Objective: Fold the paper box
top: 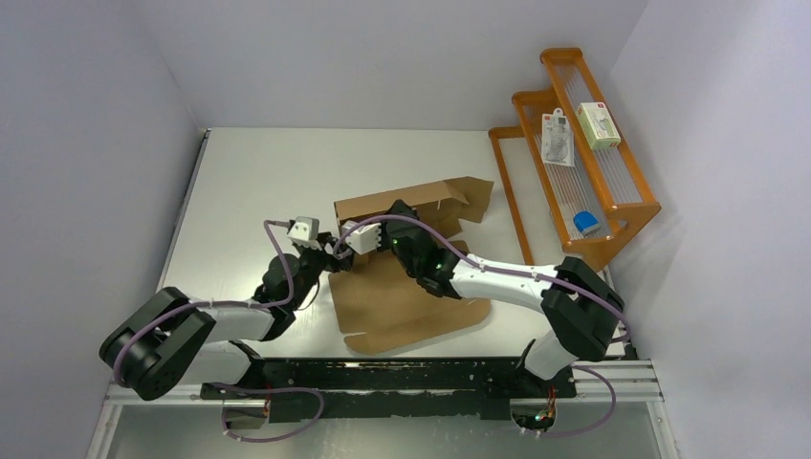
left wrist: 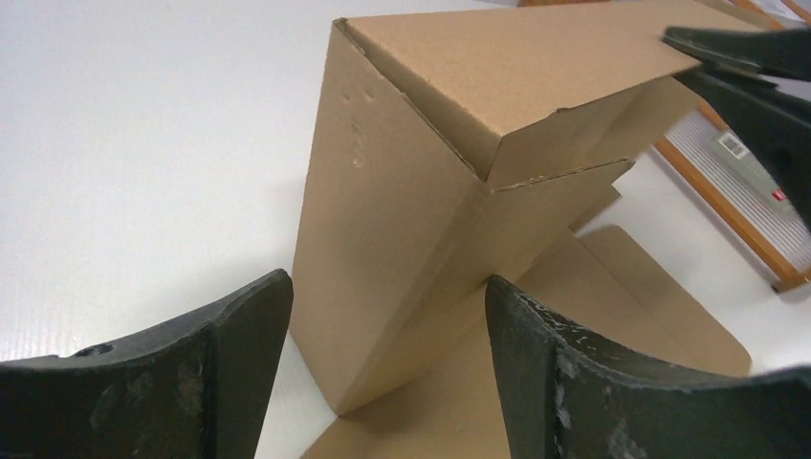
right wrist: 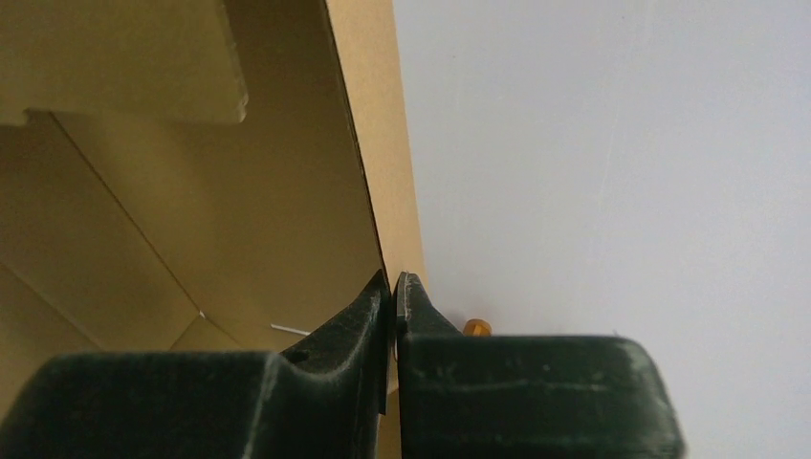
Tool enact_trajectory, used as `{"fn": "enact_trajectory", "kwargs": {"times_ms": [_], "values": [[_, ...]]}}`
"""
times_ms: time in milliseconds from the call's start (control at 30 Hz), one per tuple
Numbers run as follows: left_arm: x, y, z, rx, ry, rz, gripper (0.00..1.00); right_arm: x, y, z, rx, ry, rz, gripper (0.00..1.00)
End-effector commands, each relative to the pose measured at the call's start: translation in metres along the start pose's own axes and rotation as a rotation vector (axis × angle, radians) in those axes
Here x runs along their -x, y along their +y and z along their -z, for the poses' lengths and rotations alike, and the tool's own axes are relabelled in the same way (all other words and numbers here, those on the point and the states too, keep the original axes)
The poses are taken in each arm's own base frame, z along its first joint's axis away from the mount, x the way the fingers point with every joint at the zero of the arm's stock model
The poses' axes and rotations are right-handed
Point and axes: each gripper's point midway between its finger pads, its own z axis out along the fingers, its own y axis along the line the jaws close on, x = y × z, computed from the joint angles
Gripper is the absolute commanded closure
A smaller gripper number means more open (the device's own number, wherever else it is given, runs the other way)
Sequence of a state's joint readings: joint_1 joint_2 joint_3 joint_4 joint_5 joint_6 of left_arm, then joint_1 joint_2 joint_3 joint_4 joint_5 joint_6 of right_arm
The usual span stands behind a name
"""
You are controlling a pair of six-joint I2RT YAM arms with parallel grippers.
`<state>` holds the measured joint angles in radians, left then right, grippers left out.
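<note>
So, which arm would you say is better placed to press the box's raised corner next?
Likely left: the left gripper is open facing the cardboard box corner; the right gripper pinches its wall.

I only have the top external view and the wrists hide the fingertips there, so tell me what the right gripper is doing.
Observer: The right gripper is shut on the thin edge of a raised panel of the paper box.
Operator: Now report the left one.
Observer: The left gripper is open, its jaws standing wide apart and facing an upright folded corner of the box, with nothing clamped between them.
</note>
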<state>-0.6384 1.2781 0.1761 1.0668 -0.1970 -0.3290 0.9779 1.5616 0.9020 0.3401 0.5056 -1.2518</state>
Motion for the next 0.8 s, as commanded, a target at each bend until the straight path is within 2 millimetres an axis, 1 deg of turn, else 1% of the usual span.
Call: {"fn": "enact_trajectory", "kwargs": {"times_ms": [0,167,333,400,433,467,600,767], "values": [[0.033,0.006,-0.008,0.063,-0.151,0.024,0.22,0.009,0.023,0.011,0.072,-0.051,0.001,0.93],[0.028,0.016,-0.009,0.096,-0.17,-0.012,0.28,0.014,0.032,0.016,0.093,-0.054,0.0,0.92],[0.03,0.015,-0.012,0.078,-0.212,-0.038,0.27,0.017,0.037,0.019,0.116,-0.052,0.006,0.92],[0.033,0.013,-0.014,0.066,-0.234,-0.044,0.26,0.016,0.041,0.019,0.13,-0.045,0.016,0.92],[0.031,0.014,-0.014,0.065,-0.231,-0.047,0.26,0.014,0.043,0.018,0.134,-0.04,0.023,0.92],[0.034,0.013,-0.015,0.056,-0.248,-0.042,0.26,0.013,0.045,0.018,0.138,-0.035,0.032,0.92],[0.032,0.017,-0.019,0.035,-0.248,-0.044,0.27,0.009,0.052,0.016,0.139,-0.018,0.055,0.92],[0.036,0.022,-0.022,0.027,-0.274,-0.031,0.28,0.014,0.054,0.015,0.16,-0.037,0.044,0.92]]}}
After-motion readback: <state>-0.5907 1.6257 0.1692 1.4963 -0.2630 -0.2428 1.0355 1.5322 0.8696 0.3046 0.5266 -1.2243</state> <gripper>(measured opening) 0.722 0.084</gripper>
